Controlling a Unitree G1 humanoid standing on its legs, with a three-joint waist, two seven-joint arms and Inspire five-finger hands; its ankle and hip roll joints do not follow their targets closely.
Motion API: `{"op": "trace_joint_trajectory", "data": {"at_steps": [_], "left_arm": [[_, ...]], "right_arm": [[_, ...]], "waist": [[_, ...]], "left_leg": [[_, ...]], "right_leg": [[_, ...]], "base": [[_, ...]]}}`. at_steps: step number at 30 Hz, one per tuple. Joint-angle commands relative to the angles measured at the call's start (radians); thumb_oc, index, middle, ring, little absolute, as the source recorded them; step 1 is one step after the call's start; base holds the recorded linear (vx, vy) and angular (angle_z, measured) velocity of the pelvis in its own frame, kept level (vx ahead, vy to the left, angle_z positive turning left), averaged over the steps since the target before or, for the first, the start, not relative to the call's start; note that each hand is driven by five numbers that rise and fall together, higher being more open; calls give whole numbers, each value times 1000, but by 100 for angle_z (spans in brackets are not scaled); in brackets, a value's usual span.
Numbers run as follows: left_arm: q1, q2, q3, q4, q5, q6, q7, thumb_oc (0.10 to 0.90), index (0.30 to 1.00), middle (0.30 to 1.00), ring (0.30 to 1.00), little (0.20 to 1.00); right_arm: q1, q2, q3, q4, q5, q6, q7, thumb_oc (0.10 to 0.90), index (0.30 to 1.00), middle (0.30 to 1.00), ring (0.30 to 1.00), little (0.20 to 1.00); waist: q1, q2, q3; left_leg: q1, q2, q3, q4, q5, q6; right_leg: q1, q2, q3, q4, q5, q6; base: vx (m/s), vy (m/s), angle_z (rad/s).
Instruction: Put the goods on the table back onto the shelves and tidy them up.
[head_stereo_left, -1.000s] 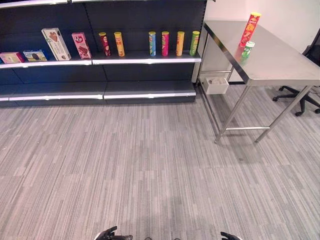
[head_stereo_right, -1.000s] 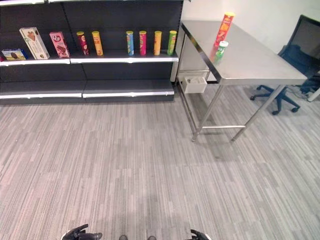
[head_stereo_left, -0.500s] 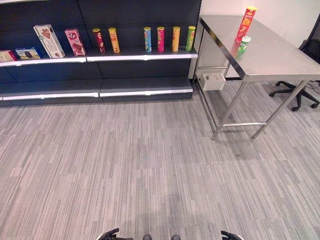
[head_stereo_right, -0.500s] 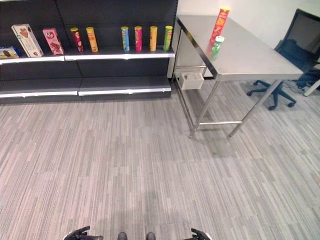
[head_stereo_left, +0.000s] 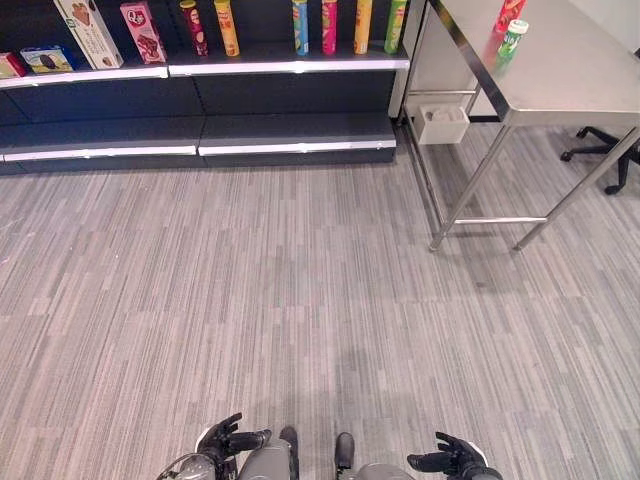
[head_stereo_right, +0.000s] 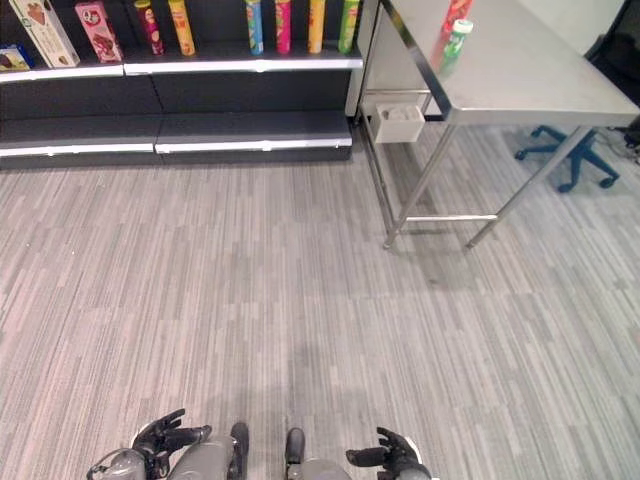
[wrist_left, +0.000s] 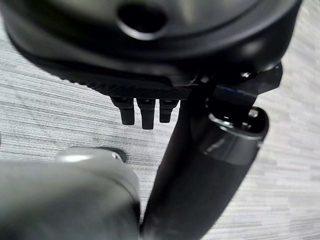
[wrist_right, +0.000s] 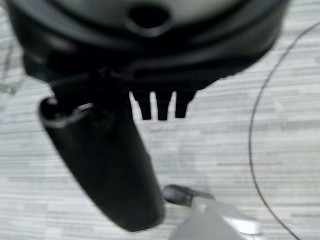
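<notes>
Far left: shelves (head_stereo_left: 290, 68) with boxes (head_stereo_left: 88, 30) and tall cans (head_stereo_left: 300, 15). My left hand (head_stereo_left: 225, 440) and right hand (head_stereo_left: 450, 460) hang low over the carpet (head_stereo_left: 300, 300), fingers loose, holding nothing. Far right: table (head_stereo_left: 570, 80) carrying a red can (head_stereo_left: 508, 12) and green can (head_stereo_left: 511, 42).

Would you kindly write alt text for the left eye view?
Both hands, left hand and right hand, hang open and empty low over grey floor. Ahead, shelves hold tubes and boxes; a green bottle stands on the steel table at right.
</notes>
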Motion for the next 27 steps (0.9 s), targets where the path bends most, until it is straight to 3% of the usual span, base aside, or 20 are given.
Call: {"op": "trace_joint_trajectory", "data": {"at_steps": [1, 4, 7, 8, 10, 11, 14, 17, 18, 19, 20, 22, 23, 24, 25, 27], "left_arm": [[67, 9, -46, -42, 4, -10, 11, 800, 900, 900, 900, 900], [67, 14, -40, -41, 14, -8, 14, 800, 900, 900, 900, 900], [85, 12, -19, -23, 14, -6, 11, 800, 900, 900, 900, 900], [92, 10, -17, -10, 22, -9, 12, 800, 900, 900, 900, 900], [92, 16, -13, -1, 37, -8, 9, 800, 900, 900, 900, 900], [91, 24, -9, 6, 44, -6, 6, 800, 900, 900, 900, 900], [85, 40, -16, 6, 69, -3, 2, 800, 900, 900, 900, 900], [57, 58, -26, -6, 71, -1, 9, 800, 900, 900, 900, 900], [51, 69, -37, -3, 100, 0, 16, 800, 900, 900, 900, 900], [44, 74, -44, -5, 103, 2, 12, 800, 900, 900, 900, 900], [40, 75, -50, -11, 107, -4, 14, 800, 900, 900, 900, 900], [26, 80, -62, -26, 113, -11, 12, 800, 900, 900, 900, 900], [9, 86, -78, -41, 124, -15, 14, 800, 900, 900, 900, 900], [-4, 91, -82, -55, 129, -17, 16, 800, 900, 900, 900, 900], [-19, 92, -79, -61, 152, -20, 12, 800, 900, 900, 900, 900], [-21, 90, -80, -68, 163, -21, 7, 800, 900, 900, 900, 900]], "right_arm": [[24, -89, 15, -59, 19, -32, -22, 800, 900, 900, 900, 900], [13, -89, 13, -66, 22, -33, -28, 800, 900, 900, 900, 900], [13, -81, 18, -69, 8, -29, -18, 800, 900, 900, 900, 900], [19, -75, 20, -66, -1, -31, -16, 800, 900, 900, 900, 900], [20, -67, 21, -68, -12, -27, -6, 800, 900, 900, 900, 900], [18, -59, 19, -66, -21, -23, 1, 800, 900, 900, 900, 900], [14, -56, 15, -41, -26, -20, 15, 800, 900, 900, 900, 900], [-3, -60, -8, -21, -4, -17, 5, 800, 900, 900, 900, 900], [-1, -57, -17, -27, 3, -20, -2, 800, 900, 900, 900, 900], [-2, -55, -20, -30, 4, -19, -3, 800, 900, 900, 900, 900], [-1, -54, -19, -30, 7, -20, -3, 800, 900, 900, 900, 900], [1, -60, -24, -25, 12, -22, -8, 800, 900, 900, 900, 900], [-1, -64, -30, -25, 18, -20, -12, 800, 900, 900, 900, 900], [0, -66, -39, -23, 27, -19, -19, 800, 900, 900, 900, 900], [11, -63, -49, -18, 24, -19, -19, 800, 900, 900, 900, 900], [17, -64, -55, -17, 20, -20, -22, 800, 900, 900, 900, 900]], "waist": [[36, 25, -45], [58, 32, -55], [76, 38, -87], [76, 44, -102], [78, 35, -129], [80, 21, -151], [79, 9, -155], [51, 27, -103], [31, 43, -87], [21, 69, -79], [7, 72, -70], [-20, 86, -54], [-52, 80, -35], [-75, 60, -32], [-108, 39, -31], [-117, 34, -34]], "left_leg": [[-131, 46, 24, -52, 105, 31], [-173, 56, 93, -176, 148, 20], [-160, 56, 95, -181, 149, 20], [-150, 58, 88, -181, 180, 23], [-120, 52, 104, -181, 213, 27], [-92, 33, 112, -177, 196, 46], [-37, -15, 130, -167, 136, 92], [36, -49, 123, -156, 80, 144], [81, -51, 123, -169, 58, 152], [108, -35, 122, -177, 46, 157], [129, -43, 122, -180, 35, 157], [170, -44, 103, -181, 4, 155], [218, -54, 92, -181, -34, 143], [259, -71, 87, -181, -71, 133], [334, -86, 84, -181, -132, 114], [370, -86, 85, -181, -163, 107]], "right_leg": [[103, -8, 27, 15, -130, 156], [159, -6, 68, 13, -161, 165], [192, -11, 115, 13, -177, 173], [208, -13, 131, 13, -188, 178], [222, -47, 142, 18, -196, 189], [202, -83, 149, 74, -185, 217], [119, -137, 158, 300, -71, 272], [-34, -156, 170, 641, 160, 273], [-87, -167, 153, 728, 183, 265], [-149, -168, 130, 770, 168, 252], [-182, -178, 103, 772, 137, 246], [-240, -177, 38, 686, 56, 228], [-276, -155, -6, 492, 22, 231], [-307, -134, -39, 297, 61, 255], [-342, -109, -120, 82, 143, 296], [-363, -106, -181, 19, 165, 311]], "base": [[344, 54, 10], [343, 73, 4], [425, 181, -61], [329, 178, -108], [522, 284, -100], [548, 306, -84], [361, 266, -58], [179, 261, 8], [205, 311, 38], [226, 263, 20], [224, 178, 3], [351, 82, 7], [595, -17, 16], [929, -101, 14], [823, -117, 5], [609, -102, 33]]}}
